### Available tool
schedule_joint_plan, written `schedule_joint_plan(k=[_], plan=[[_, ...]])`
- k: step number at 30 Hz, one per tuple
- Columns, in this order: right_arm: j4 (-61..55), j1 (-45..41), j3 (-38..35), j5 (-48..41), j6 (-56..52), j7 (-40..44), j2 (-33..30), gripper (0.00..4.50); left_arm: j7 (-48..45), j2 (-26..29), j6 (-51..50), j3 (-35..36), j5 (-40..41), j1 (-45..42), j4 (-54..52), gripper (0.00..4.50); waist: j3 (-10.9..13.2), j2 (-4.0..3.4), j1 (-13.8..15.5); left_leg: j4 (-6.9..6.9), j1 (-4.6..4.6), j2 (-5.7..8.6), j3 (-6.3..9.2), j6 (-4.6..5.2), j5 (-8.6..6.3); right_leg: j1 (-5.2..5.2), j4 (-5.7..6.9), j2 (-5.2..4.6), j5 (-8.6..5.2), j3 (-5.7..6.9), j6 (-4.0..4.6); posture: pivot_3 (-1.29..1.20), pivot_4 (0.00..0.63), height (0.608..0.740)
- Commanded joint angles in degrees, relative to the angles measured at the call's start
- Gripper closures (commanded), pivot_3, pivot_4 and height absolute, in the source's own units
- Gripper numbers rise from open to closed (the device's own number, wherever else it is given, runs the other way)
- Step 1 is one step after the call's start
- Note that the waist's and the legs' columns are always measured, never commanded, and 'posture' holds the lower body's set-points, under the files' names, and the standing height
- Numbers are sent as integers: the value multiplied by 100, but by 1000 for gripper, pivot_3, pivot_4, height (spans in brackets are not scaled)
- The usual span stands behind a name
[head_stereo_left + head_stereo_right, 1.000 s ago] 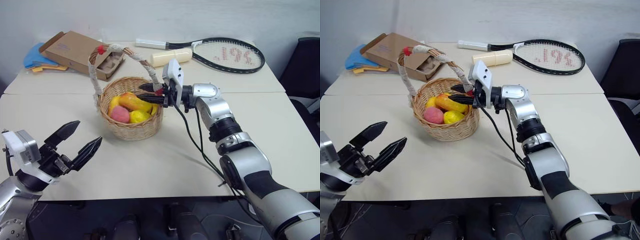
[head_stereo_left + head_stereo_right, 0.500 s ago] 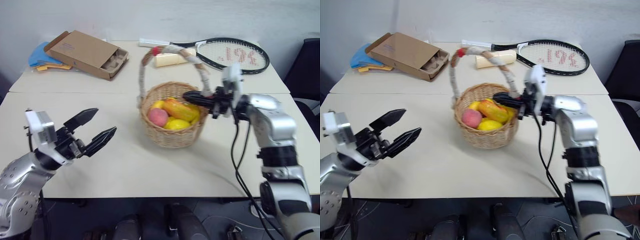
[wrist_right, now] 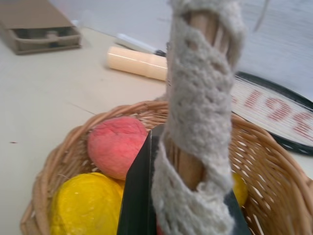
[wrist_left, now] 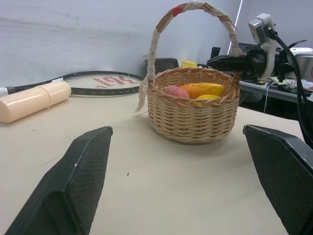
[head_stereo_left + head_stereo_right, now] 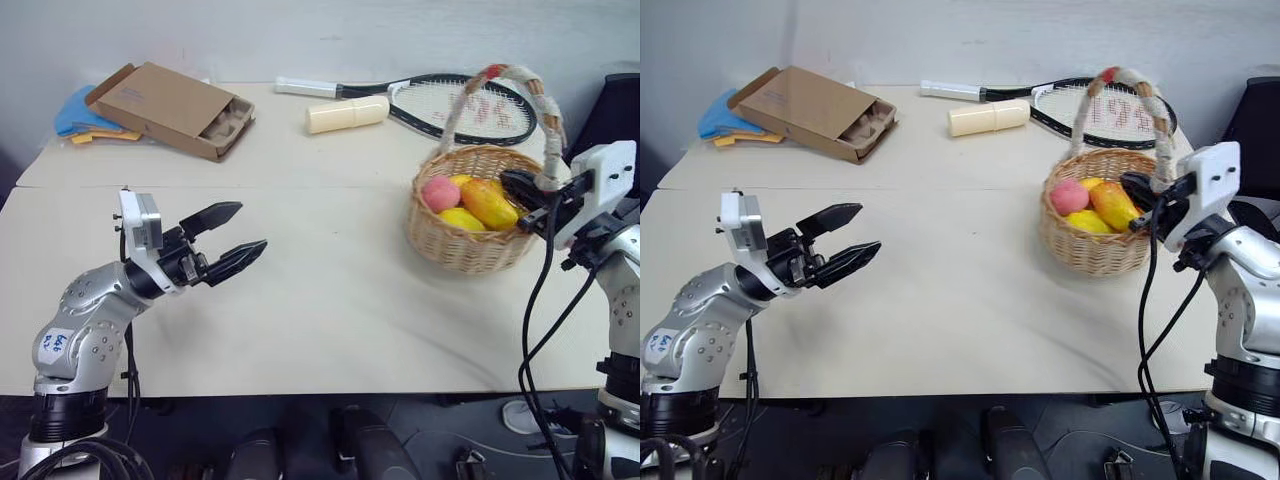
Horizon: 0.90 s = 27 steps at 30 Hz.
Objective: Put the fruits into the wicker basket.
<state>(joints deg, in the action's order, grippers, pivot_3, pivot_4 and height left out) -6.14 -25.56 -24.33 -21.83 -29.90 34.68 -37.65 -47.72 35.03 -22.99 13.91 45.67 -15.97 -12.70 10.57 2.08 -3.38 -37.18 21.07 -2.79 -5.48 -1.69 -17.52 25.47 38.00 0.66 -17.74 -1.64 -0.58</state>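
Left gripper point(image 5: 232, 240) hovers over the tabletop point(image 5: 320, 320) near its front-left edge, jaws spread wide and empty, pointing across toward the right side. Right gripper point(image 5: 528, 195) sits at the right edge, jaws clamped shut on the base of the taped handle point(image 5: 500, 85) of the wicker basket point(image 5: 470, 245). The basket lies well apart from the left jaws and touches the right ones. Inside the basket: pink peach point(image 5: 436, 193), red-to-yellow mango point(image 5: 490, 203) with its long axis running rim to rim, and a yellow lemon point(image 5: 458, 218). No fruit visible loose on the tabletop; the filling looks done. Farther back: cream cylinder point(image 5: 347, 114), tennis racket point(image 5: 440, 100), and cardboard box point(image 5: 170, 108) at the far-left corner.
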Motion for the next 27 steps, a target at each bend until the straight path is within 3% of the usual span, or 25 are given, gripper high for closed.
schedule_joint_plan(k=[1, 2, 3, 6, 11, 16, 22, 27], plan=[[152, 55, -165, 12, 143, -372, 113, 4473, -4, -51, 69, 66, -20, 45, -239, 0, 0, 0, 5, -1, 0, 0, 0, -3, 2, 0, 0, 0, 0, 0, -1, 0, 150, 740], [240, 143, -149, 47, 182, -382, 105, 4473, 9, -64, 48, 79, -11, 91, -297, 0, 0, 0, 6, -1, 0, 0, 0, -4, 2, 0, -1, 0, 1, -1, -2, 0, 150, 740], [328, 235, -144, 72, 299, -333, 84, 4025, 14, -58, 23, 96, 1, 148, -355, 0, -1, 1, 16, -1, 0, 0, -1, -4, 3, 0, -1, 0, 2, -3, -4, 0, 150, 740], [394, 425, -214, 41, 504, -245, -12, 3290, 1, 12, -44, 203, 60, 332, -483, 0, 0, 1, 16, -2, 2, 1, -3, -4, 3, 0, -3, 0, 4, -7, -8, 0, 150, 740], [166, 706, -508, -276, 656, 117, -264, 1681, -38, 62, -137, 361, 120, 666, -561, 0, -2, -3, 18, -1, -2, 1, -6, -2, 3, -1, 0, 0, 5, -11, -10, 0, 150, 740], [66, 1232, -1146, -631, 877, 816, -750, 94, -183, 145, -130, 422, 54, 861, -401, 0, -2, -3, 46, -3, 0, 2, -5, 6, -1, -2, -4, 0, 5, -11, -13, 0, 150, 740], [215, 2072, -2013, -962, 1661, 1954, -1099, 38, -114, 227, 264, 526, -481, 1047, -184, 0, -2, -3, 68, -4, -1, 6, -4, 30, -12, -7, -10, 0, 6, -15, -20, 0, 150, 740], [-99, 3253, -1910, -633, 2241, 2417, -875, 38, -266, 214, 1332, 451, -1537, 1817, 151, 0, -9, -8, 9, 14, -14, 6, -6, 28, -13, -15, -12, 5, 5, -26, -20, 0, 150, 740]])
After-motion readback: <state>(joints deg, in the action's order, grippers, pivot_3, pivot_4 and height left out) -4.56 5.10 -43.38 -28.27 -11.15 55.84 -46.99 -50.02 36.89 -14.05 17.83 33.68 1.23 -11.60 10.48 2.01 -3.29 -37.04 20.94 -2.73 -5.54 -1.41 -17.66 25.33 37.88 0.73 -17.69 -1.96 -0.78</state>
